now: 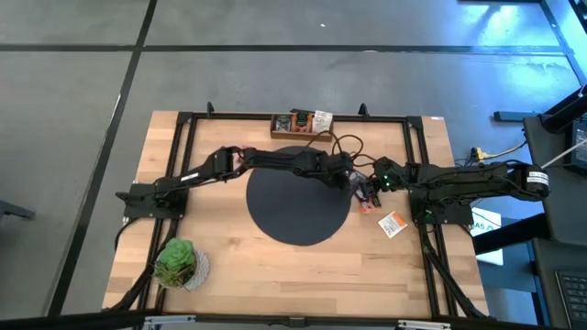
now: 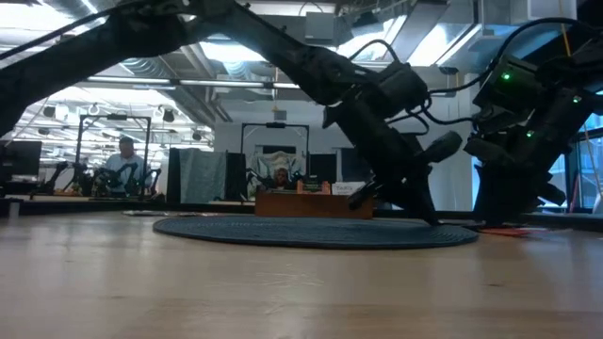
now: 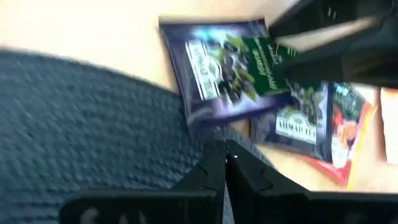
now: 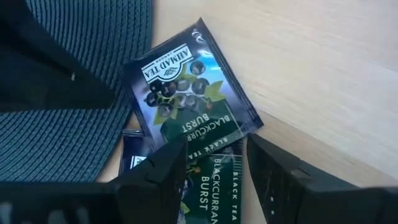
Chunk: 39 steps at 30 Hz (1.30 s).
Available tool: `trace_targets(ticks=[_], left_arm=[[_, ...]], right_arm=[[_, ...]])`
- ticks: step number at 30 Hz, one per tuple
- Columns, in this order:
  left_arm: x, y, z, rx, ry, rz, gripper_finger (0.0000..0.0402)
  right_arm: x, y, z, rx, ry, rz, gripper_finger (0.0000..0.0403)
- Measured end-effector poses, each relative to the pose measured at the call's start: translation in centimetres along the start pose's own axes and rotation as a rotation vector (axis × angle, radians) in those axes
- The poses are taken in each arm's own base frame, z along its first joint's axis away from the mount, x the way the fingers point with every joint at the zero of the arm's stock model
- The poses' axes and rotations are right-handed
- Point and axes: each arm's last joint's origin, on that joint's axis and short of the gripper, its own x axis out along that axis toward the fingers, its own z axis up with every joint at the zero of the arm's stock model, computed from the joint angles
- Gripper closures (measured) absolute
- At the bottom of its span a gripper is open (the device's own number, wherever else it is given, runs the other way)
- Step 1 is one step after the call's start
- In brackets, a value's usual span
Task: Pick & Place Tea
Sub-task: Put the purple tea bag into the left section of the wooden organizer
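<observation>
— Both claws, what do they hold?
— Mine on the left (image 3: 225,163) is pinched closed, empty, over the black mat's (image 3: 81,124) edge. My right (image 4: 216,163) gapes above the purple packet (image 4: 189,87): glossy, flat, green-labelled, lying on bare wood beside the mat.

Two purple tea packets (image 4: 186,93), one mat (image 1: 298,194).

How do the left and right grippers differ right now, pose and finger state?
The left gripper has its fingers pressed together with nothing between them; the right gripper has its fingers parted. The left gripper hangs over the edge of the black round mat, short of the tea packets; the right gripper sits directly over the top purple packet, fingers straddling the packet's lower end. Shared: both point at the same packet cluster beside the mat.
</observation>
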Motion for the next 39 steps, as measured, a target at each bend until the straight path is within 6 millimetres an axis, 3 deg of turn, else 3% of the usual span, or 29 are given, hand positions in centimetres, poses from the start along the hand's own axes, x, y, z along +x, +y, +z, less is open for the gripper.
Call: trace_targets(ticks=[18, 31, 39], left_arm=[[-0.4, 0.2, 1.3, 0.032, -0.045, -0.065, 0.0380], [0.3, 1.0, 1.5, -0.003, -0.076, -0.029, 0.0290], [1.5, 1.4, 1.0, -0.026, -0.040, -0.070, 0.0267]], right_arm=[[0.0, 0.0, -0.1, -0.010, 0.008, -0.006, 0.0235], [0.0, -0.1, -0.1, 0.107, 0.025, -0.005, 0.0235], [0.0, -0.1, -0.3, 0.224, 0.072, -0.011, 0.0235]])
